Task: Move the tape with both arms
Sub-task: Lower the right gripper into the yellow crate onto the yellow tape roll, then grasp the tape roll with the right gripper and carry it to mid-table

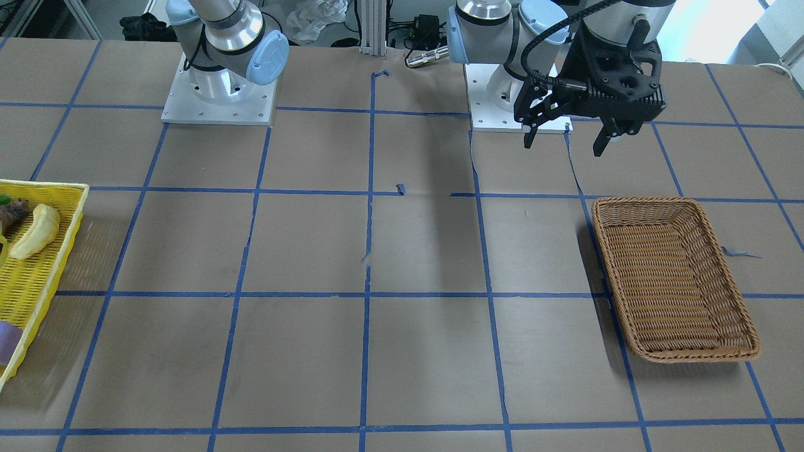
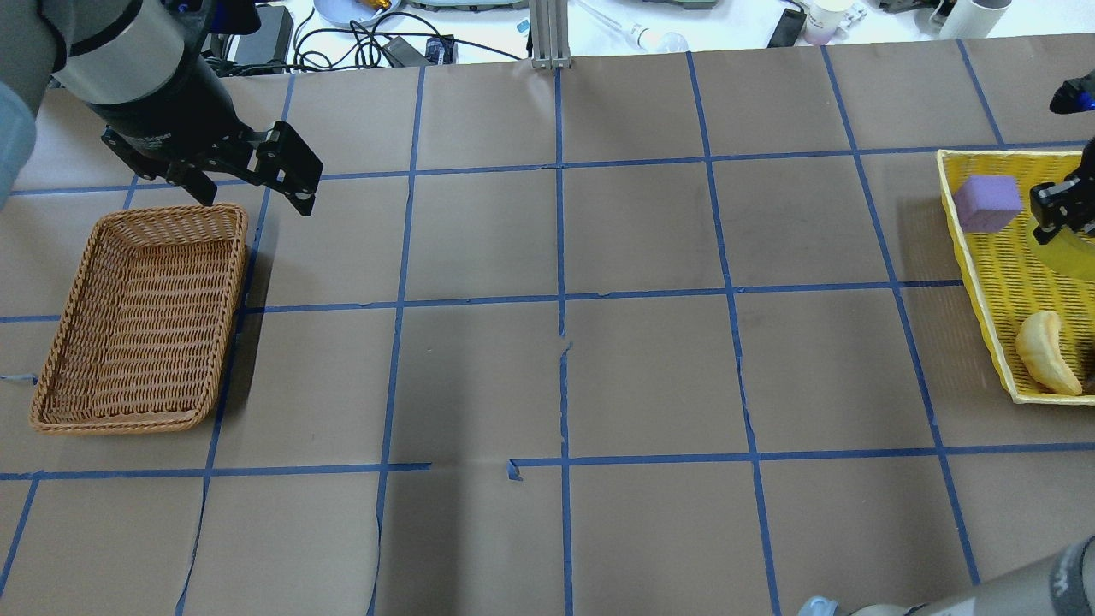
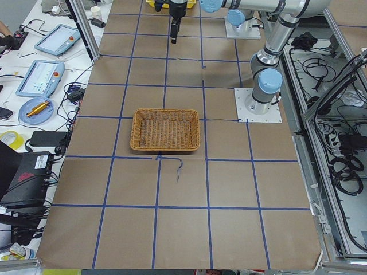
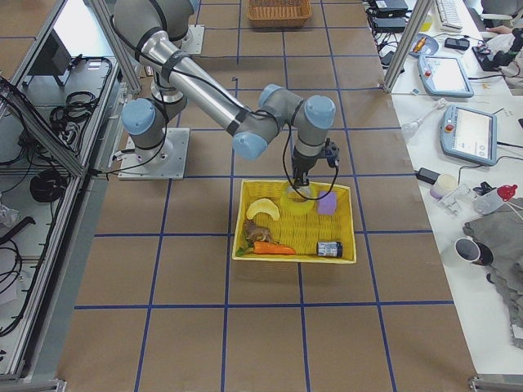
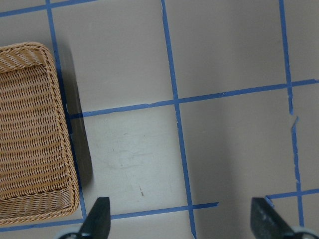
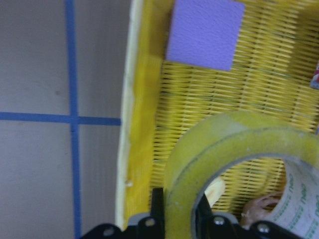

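The yellow tape roll is gripped by its wall in my right gripper, over the yellow mesh basket. In the overhead view the right gripper is at the far right edge with the tape under it. In the exterior right view the tape sits below the near arm's gripper. My left gripper is open and empty, hovering beside the far corner of the wicker basket; it also shows in the front view and in its own wrist view.
The yellow basket also holds a purple block, a banana, a carrot and a few other items. The wicker basket is empty. Blue tape lines grid the brown table. Operator desks lie beyond the far edge.
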